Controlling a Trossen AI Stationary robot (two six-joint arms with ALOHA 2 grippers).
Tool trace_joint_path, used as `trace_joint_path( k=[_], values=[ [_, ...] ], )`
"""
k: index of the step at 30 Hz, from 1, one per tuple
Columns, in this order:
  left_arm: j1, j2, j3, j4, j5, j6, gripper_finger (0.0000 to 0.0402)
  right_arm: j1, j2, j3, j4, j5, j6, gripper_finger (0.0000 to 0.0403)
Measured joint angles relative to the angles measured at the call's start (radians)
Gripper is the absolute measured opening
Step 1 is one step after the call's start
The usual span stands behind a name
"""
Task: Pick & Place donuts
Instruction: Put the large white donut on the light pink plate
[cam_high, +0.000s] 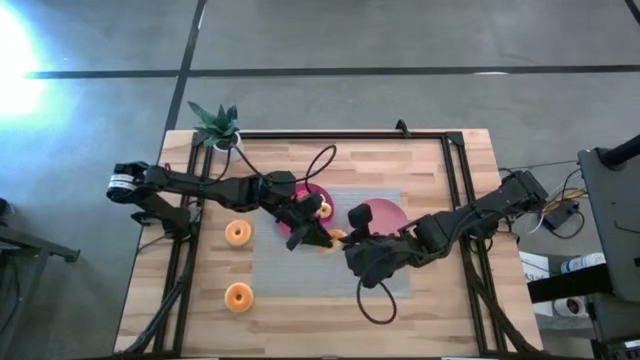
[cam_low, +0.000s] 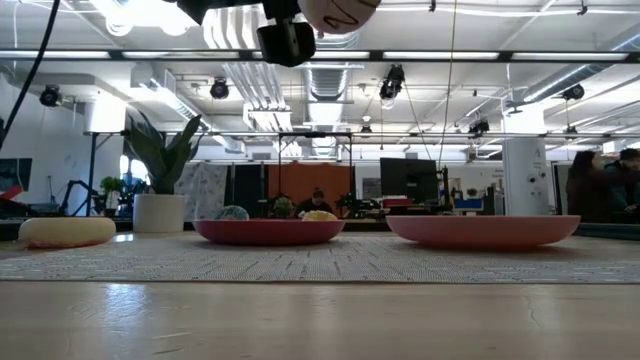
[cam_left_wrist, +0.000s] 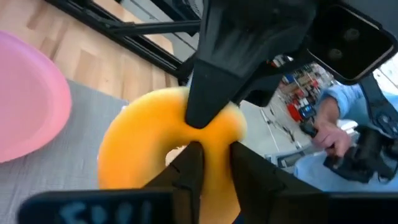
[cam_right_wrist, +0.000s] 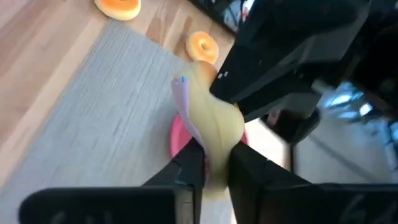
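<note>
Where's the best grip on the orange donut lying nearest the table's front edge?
Pinch the orange donut across one side of its ring, one finger in the hole, coming straight down. It lies flat on the bare wooden table, hole up, nothing crowding it.

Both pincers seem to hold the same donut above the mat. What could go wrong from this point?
1. The left pincer and right pincer both grip one yellow donut in mid-air; if either pulls unevenly, it may drop onto the grey mat.
2. The pincers are very close and might collide.
</note>
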Motion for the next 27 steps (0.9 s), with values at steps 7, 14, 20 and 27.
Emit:
trace_joint_path(
  k=[7,14,20,27],
  values=[
    [0.012,-0.015,0.003,-0.073,-0.028,0.007,0.0124,-0.038,-0.003,-0.002,-0.226,-0.19,0.222,0.003],
    [0.006,-0.063,0.011,-0.274,-0.186,0.052,0.0127,-0.205,-0.026,-0.159,-0.442,-0.284,0.513,0.0029],
    [-0.082,-0.116,0.011,-0.299,-0.328,0.084,0.0125,-0.401,-0.101,-0.365,-0.269,-0.419,0.59,0.0029],
    [-0.187,-0.192,0.011,-0.436,-0.438,0.107,0.0125,-0.643,-0.111,-0.497,-0.107,-0.734,0.65,0.0029]
  ],
)
